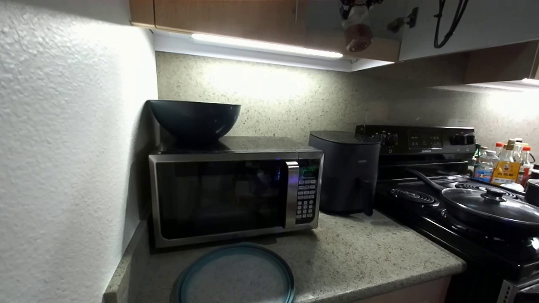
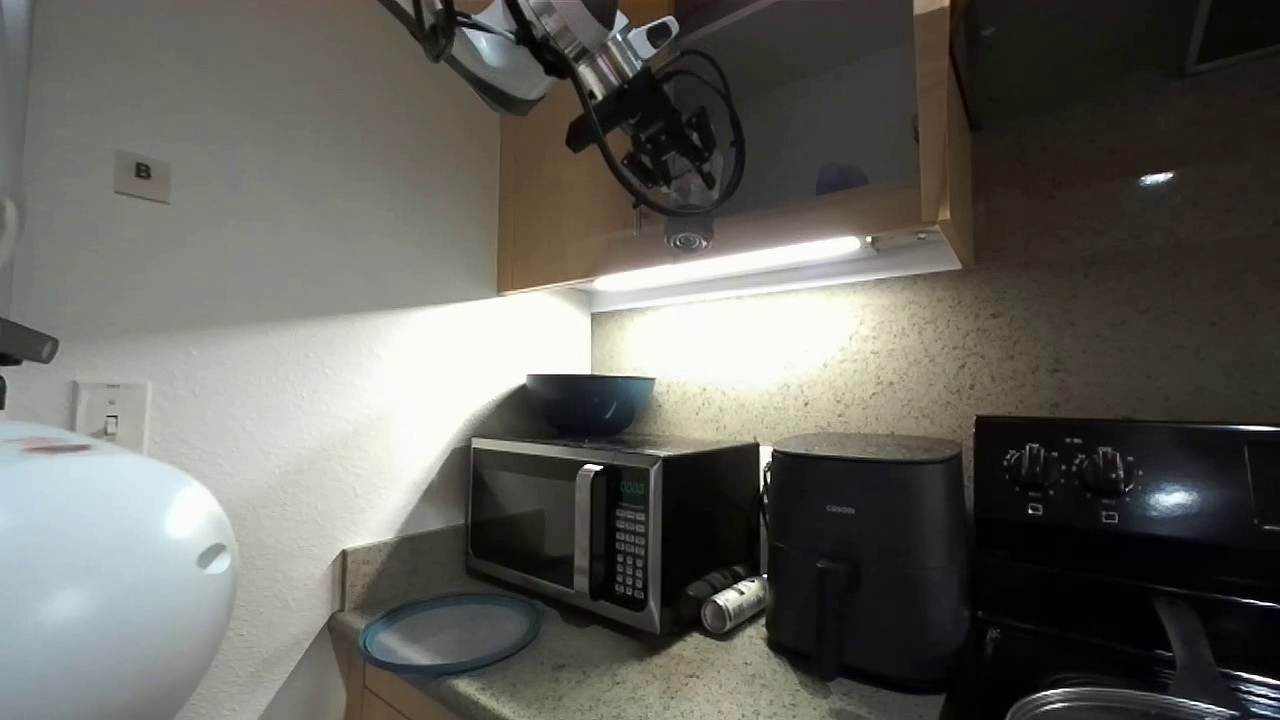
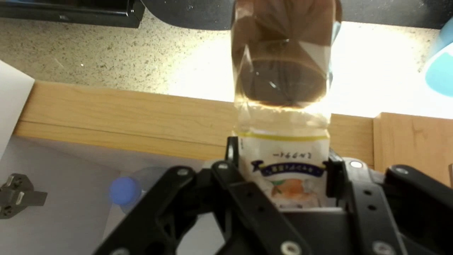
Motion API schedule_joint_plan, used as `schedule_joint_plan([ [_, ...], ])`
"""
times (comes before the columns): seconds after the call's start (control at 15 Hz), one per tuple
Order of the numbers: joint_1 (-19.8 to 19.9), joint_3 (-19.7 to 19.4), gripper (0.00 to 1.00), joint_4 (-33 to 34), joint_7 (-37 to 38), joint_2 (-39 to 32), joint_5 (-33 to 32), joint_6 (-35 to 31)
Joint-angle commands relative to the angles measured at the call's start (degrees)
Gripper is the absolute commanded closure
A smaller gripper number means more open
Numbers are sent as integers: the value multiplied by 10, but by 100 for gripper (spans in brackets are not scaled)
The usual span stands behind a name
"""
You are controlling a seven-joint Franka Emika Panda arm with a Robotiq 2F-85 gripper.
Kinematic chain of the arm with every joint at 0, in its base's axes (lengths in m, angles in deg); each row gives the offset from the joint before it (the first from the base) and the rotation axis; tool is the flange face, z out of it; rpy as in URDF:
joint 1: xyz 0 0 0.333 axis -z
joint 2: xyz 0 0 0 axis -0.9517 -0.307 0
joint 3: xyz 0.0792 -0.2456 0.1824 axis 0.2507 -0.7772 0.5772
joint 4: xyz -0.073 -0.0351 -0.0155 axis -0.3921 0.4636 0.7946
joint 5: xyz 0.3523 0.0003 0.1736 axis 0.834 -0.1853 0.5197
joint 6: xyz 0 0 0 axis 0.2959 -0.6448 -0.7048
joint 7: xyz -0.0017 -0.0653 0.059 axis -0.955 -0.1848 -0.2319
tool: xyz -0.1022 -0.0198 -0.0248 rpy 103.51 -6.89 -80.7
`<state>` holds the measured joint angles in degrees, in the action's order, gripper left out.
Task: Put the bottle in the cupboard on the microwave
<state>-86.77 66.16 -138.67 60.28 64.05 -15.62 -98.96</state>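
Both my jaws clasp the bottle [image 3: 283,117]; its long axis runs downward from them, outside the cupboard [image 2: 800,218], so I should probably lower it toward the microwave's top.

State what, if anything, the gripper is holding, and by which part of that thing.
A clear bottle, brownish toward its base: the gripper pinches it from both sides at its white, fruit-pictured label.

Counter [image 1: 379,252] (speckled) beneath microwave [image 1: 233,195], fryer [image 1: 345,172]
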Motion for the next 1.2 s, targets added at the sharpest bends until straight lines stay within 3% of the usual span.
schedule_joint_plan([
  [0.0,66,72,74,-78,55,49,-18,-23],
  [0.27,116,125,74,-130,89,83,-10,-9],
  [0.33,123,129,49,-87,61,48,4,-5],
  [0.67,136,142,49,-115,70,68,3,-5],
  [0.73,137,142,74,-115,70,68,3,-5],
  [1.13,151,193,74,-197,131,105,-17,0],
])
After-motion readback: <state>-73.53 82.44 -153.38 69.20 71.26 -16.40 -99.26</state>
